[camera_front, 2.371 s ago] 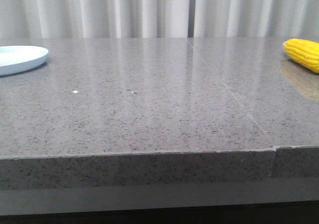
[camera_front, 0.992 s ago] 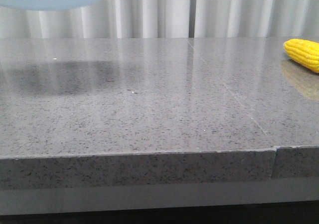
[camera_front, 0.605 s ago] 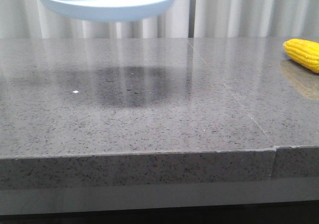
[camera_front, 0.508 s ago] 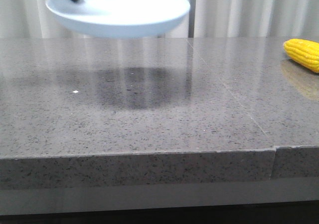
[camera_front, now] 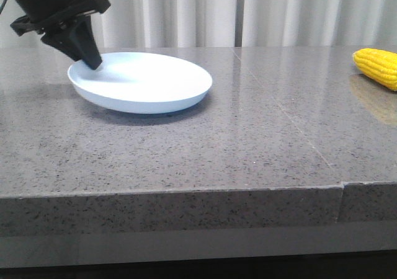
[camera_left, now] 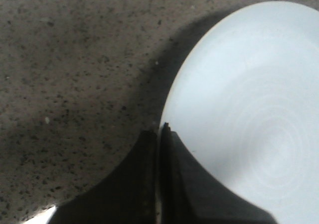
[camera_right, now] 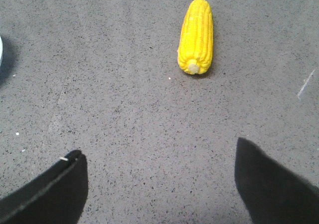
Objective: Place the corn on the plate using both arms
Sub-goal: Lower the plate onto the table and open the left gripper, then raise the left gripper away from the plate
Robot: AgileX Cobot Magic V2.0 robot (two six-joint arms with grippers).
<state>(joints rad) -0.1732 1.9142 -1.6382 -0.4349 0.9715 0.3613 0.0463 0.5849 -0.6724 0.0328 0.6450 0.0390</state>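
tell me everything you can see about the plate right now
The plate is round, shallow and pale blue-white, smooth and plain, with a low raised rim; it looks glazed or plastic. It is empty and is held upright, above the grey speckled table, left of centre. The left gripper pinches its far-left rim, jaws shut on the edge. The corn lies far off at the right edge.

Pale pleated curtains (camera_front: 186, 12) hang behind the speckled grey stone table (camera_front: 205, 149).
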